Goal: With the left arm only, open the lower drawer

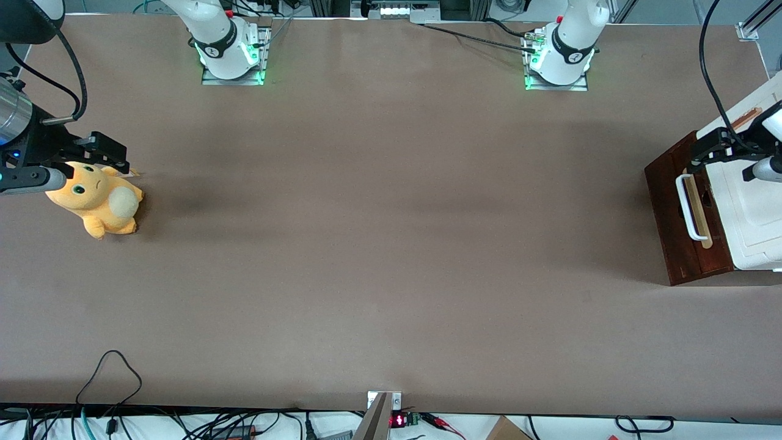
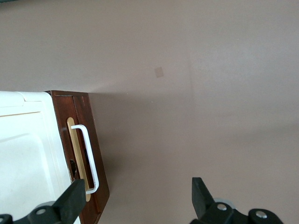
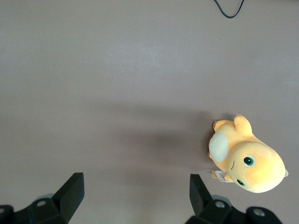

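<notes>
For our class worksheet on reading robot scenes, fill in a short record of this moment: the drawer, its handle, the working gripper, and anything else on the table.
Lower drawer: dark reddish-brown front, at the working arm's end of the table; looks shut or nearly so, no interior showing
Handle: white loop handle on a pale wood strip, not gripped
Left gripper: open, above the cabinet's top edge, holding nothing
Cabinet: white cabinet above the drawer front
Other item: orange plush toy toward the parked arm's end
Table: brown table surface
</notes>
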